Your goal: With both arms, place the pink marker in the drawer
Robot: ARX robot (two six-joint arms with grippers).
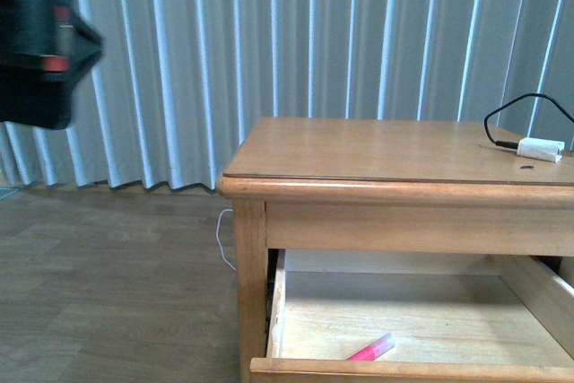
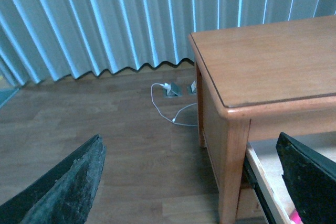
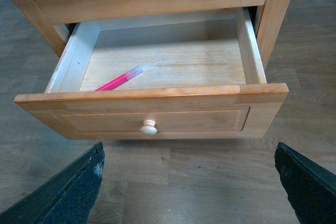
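Black and blurred, the left arm (image 1: 36, 42) is showing only partly, cut off, well away from the drawer (image 1: 404, 369). The drawer's front edge is hiding the lower end of the pink marker (image 1: 371, 348). The left gripper (image 2: 189, 141) is hanging near the drawer's side, the right gripper (image 3: 189, 148) facing its knob (image 3: 149, 127); both are standing wide open, 2 fingers apart, empty. The marker is lying slanted on the drawer's pale floor, whitish cap toward the back.

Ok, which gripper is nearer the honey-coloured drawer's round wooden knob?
Right. The right gripper faces the knob from in front; the left gripper hangs at the corner of the table.
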